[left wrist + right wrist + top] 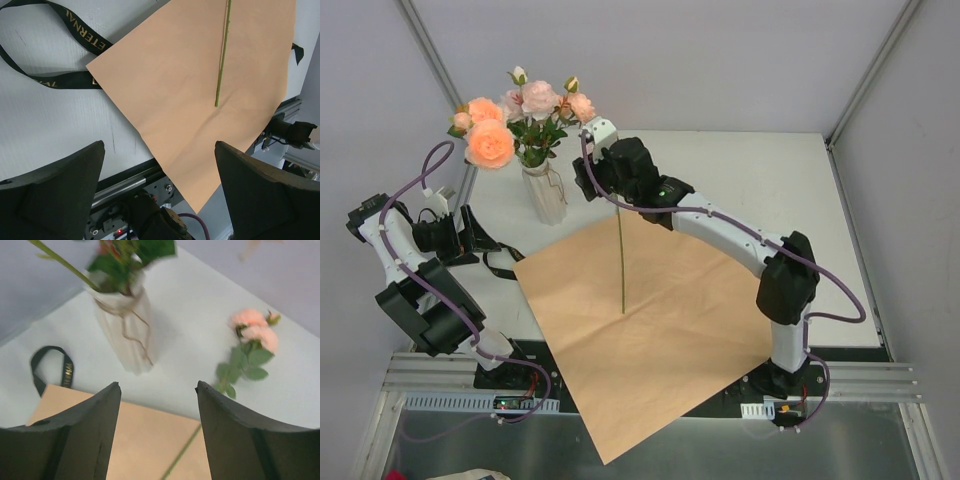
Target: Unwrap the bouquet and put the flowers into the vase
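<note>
Your right gripper [159,387] hangs spread, holding nothing, just right of the vase [545,195], where a loose rose [252,332] lies flat. Your left gripper [159,145], left of the vase, is spread wide.

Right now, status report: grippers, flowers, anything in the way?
Left gripper open, right gripper open, both empty. Roses in vase; one rose lying flat, stem across paper. Black ribbon loose.
</note>
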